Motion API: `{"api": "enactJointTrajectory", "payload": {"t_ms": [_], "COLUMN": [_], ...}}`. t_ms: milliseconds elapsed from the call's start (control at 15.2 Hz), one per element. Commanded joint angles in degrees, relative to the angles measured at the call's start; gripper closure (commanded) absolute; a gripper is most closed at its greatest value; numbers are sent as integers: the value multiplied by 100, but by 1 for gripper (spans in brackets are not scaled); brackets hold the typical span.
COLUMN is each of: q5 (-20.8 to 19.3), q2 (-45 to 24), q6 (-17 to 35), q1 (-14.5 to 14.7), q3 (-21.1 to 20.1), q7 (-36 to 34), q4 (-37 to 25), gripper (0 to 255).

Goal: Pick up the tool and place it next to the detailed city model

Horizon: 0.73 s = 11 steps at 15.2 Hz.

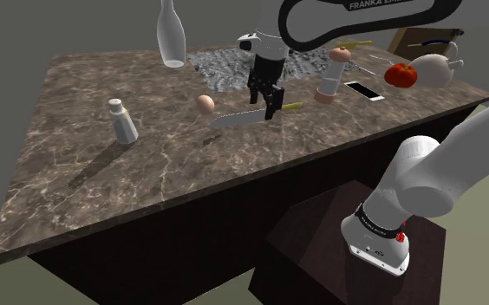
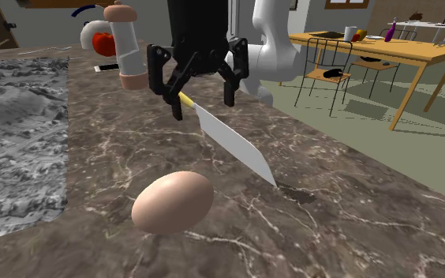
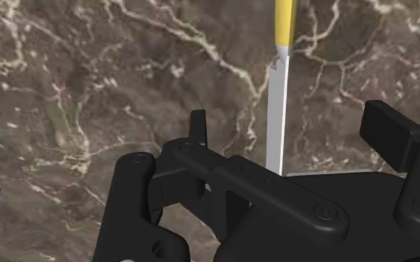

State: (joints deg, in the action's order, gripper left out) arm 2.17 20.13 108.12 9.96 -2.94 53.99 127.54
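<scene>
Spread wide, your pincer point(image 2: 203, 104) hovers over the knife point(image 2: 233, 146), which lies on the counter point(image 2: 355, 221) near the egg point(image 2: 173, 203); drop straight down and close where blade meets handle.

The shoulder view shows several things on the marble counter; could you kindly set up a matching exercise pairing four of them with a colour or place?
Things:
1. knife
2. egg
3. shaker
4. city model

Descriptions:
A. grey relief near the counter's far edge
B. yellow handle, grey blade
C. pale brown, rounded, close to the blade's tip
D. white, upright, furthest toward the shoulder view's left

Pairs: 1-B, 2-C, 3-D, 4-A
</scene>
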Motion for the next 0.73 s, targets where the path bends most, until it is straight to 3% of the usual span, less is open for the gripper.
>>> {"api": "enactJointTrajectory", "payload": {"t_ms": [0,132,660], "q5": [-4,-10,-10], "q2": [35,44,44], "q6": [-306,-651,-651], "q1": [-5,-9,-9], "q3": [10,19,19], "q7": [3,1,1], "q4": [-269,-605,-605], "gripper": [0,0,0]}}
